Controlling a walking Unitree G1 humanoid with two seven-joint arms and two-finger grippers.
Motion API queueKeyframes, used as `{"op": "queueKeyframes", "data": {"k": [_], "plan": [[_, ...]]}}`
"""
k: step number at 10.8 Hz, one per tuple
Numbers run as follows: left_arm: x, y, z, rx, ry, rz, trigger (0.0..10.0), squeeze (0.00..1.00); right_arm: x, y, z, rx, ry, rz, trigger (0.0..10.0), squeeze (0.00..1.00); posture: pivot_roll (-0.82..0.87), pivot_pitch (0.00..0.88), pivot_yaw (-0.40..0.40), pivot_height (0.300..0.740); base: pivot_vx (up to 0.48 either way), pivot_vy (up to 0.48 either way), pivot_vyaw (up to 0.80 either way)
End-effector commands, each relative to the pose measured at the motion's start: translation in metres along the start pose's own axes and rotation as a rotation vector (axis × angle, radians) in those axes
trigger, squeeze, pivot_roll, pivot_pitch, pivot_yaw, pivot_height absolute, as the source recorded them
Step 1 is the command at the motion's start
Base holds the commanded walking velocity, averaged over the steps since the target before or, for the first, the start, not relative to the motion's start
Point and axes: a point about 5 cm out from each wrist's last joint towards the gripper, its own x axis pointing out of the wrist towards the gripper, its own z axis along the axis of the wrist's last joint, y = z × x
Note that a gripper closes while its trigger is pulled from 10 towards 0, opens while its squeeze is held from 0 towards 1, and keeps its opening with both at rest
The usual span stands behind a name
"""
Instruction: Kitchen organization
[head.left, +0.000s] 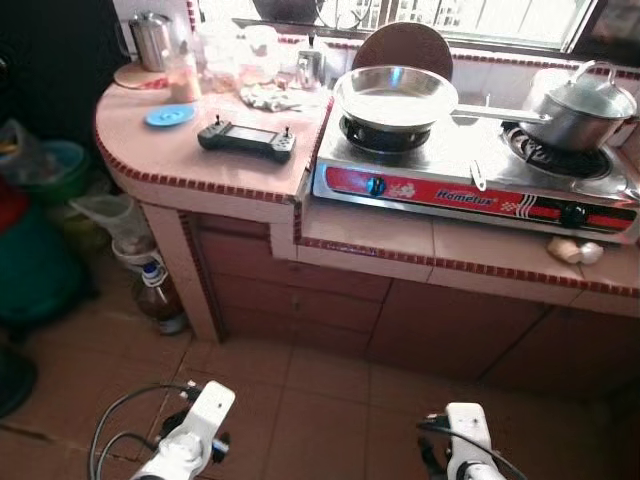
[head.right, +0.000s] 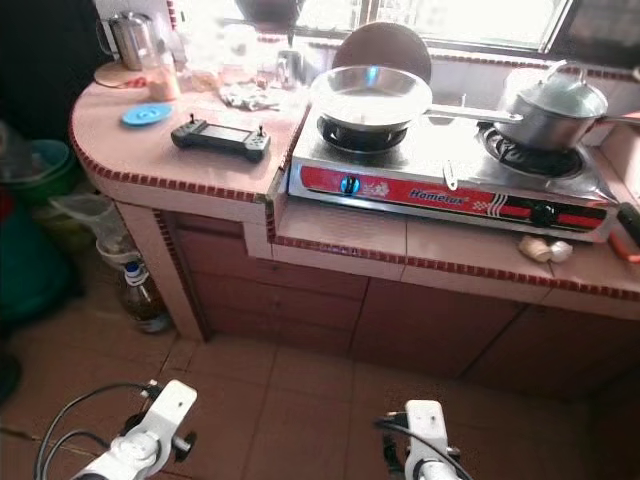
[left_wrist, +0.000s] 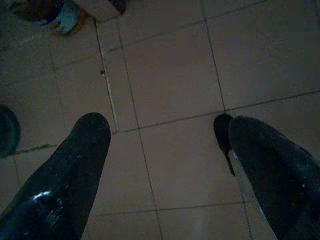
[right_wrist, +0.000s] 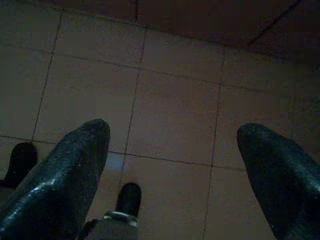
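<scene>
- 2 grippers are hanging low over the tan tiled floor (left_wrist: 170, 75), well short of the pink tiled counter (head.left: 240, 170): the left gripper (left_wrist: 165, 150) is showing its black fingers spread wide with nothing between them, and the right gripper (right_wrist: 172, 150) is gaping just as wide, also empty.
- Nothing is being handled right now; the things to tidy are sitting up on the counter and stove.
- The shallow silver frying pan (head.left: 395, 95) is resting on the left burner of the steel 2-burner stove with the red front panel (head.left: 470, 175), its long handle pointing toward the lidded steel pot (head.left: 580, 110) on the right burner.
- I'm judging the pan as stiff, fairly light and slick; the handle is looking like the safest grab.
- The black handheld controller (head.left: 246, 138) is lying flat near the counter's front edge, just beside a small blue round lid (head.left: 169, 116); it is looking rigid and light, best pinched across its narrow middle.
</scene>
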Motion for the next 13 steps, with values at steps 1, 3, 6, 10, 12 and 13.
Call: {"op": "queueKeyframes", "data": {"k": [1,3,6,10,12,13], "plan": [[0.0,-0.002,-0.007,-0.038,0.031,-0.005,10.0,0.0,-0.001,-0.006,-0.004,0.022,0.015,-0.019,10.0,0.0,0.15,0.0,-0.073,0.74,0.0,0.0,0.0],[-0.001,0.0,-0.012,-0.175,0.046,0.034,10.0,0.0,-0.002,-0.006,-0.008,0.049,0.028,0.012,10.0,0.0,0.15,0.0,-0.089,0.74,0.0,0.0,0.0],[0.001,0.005,0.005,-0.425,-0.005,0.058,10.0,0.0,0.005,0.014,0.026,0.238,-0.064,0.103,10.0,0.0,0.18,0.0,-0.123,0.74,0.0,0.0,0.0],[0.002,-0.006,0.018,-0.325,-0.022,0.015,10.0,0.0,0.007,0.024,0.035,0.114,-0.064,0.145,10.0,0.0,0.18,0.0,-0.124,0.74,0.0,0.0,0.0],[0.001,-0.003,0.012,-0.249,-0.009,0.012,10.0,0.0,0.005,0.019,0.018,0.076,-0.023,0.123,10.0,0.0,0.18,0.0,-0.113,0.74,0.0,0.0,0.0],[0.001,-0.002,0.011,-0.228,-0.006,0.006,10.0,0.0,0.004,0.018,0.014,0.078,-0.013,0.114,10.0,0.0,0.18,0.0,-0.097,0.74,0.0,0.0,0.0]]}}
